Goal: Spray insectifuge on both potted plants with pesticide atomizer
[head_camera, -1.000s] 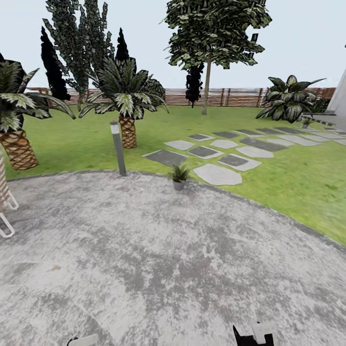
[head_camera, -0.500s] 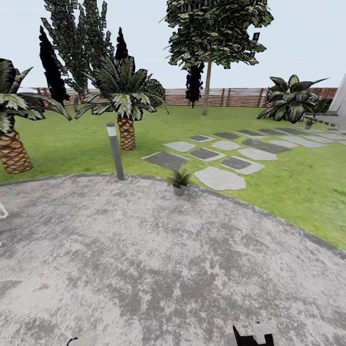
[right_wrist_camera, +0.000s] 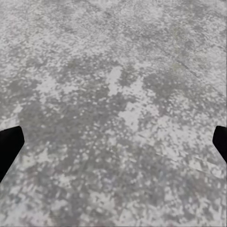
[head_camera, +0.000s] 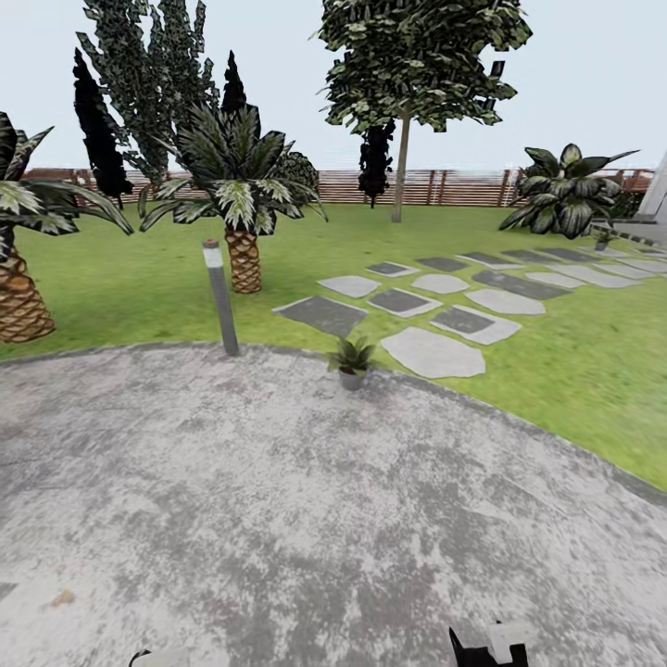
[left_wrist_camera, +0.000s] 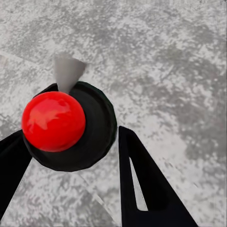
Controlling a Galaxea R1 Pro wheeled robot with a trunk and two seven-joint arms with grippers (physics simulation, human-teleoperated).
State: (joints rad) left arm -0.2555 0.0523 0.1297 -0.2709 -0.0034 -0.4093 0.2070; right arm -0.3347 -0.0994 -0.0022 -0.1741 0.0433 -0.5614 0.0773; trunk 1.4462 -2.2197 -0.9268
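One potted plant (head_camera: 352, 358), a low green rosette in a tiny grey pot, stands at the far rim of the round grey patio (head_camera: 278, 519). Another small potted plant (head_camera: 604, 237) shows tiny at the far right, beyond the stepping stones (head_camera: 433, 352). In the left wrist view my left gripper (left_wrist_camera: 71, 132) has both black fingertips against a dark round body topped by a red knob, with a pale grey cone behind it. This looks like the pesticide atomizer (left_wrist_camera: 97, 118) seen end-on, held above the paving. My right gripper (right_wrist_camera: 113, 142) is open over bare paving.
A grey bollard lamp post (head_camera: 220, 296) stands at the patio rim, left of the near plant. Palms (head_camera: 243, 213) rise on the lawn (head_camera: 574, 371) behind it and at the left edge. A brown slatted fence (head_camera: 463, 187) closes the back.
The whole picture has shifted, so the camera has moved: the plant and lamp post sit slightly lower, and a white frame at the left edge has slid out of view.
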